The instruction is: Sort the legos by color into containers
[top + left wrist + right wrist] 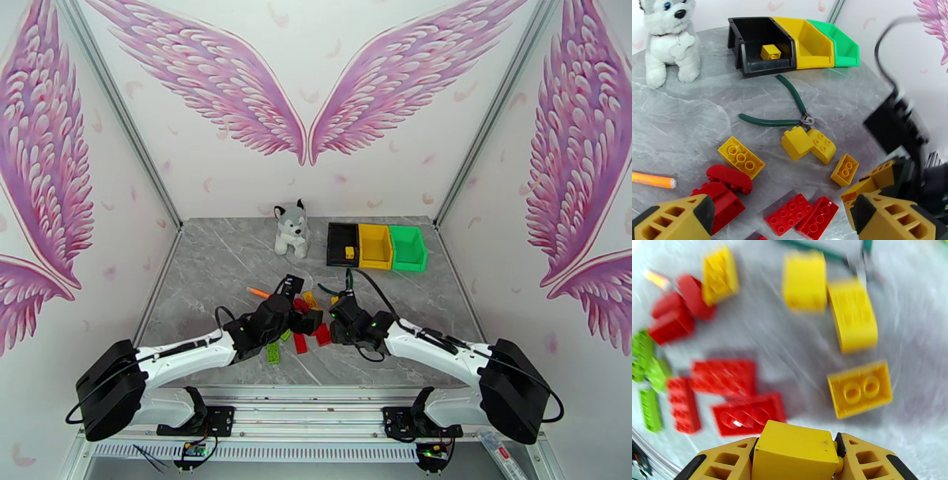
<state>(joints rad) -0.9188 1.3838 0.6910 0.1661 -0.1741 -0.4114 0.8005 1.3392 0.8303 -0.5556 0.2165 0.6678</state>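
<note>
Red, yellow and lime legos lie scattered mid-table between the arms. In the right wrist view my right gripper (796,451) is shut on a yellow lego (794,461), lifted above a yellow two-stud brick (859,390) and flat red bricks (748,413). Lime bricks (649,409) lie at the left. My left gripper (782,227) stands open low over two red bricks (790,213), gripping nothing. The containers sit at the back right: black (766,68), yellow (813,49) and green (845,51). A yellow brick (770,51) lies in the black one.
A husky plush toy (291,227) sits at the back left of the bins. Green-handled pliers (790,102) lie between the pile and the bins. An orange stick (651,179) lies left of the pile. The two grippers are close together over the bricks.
</note>
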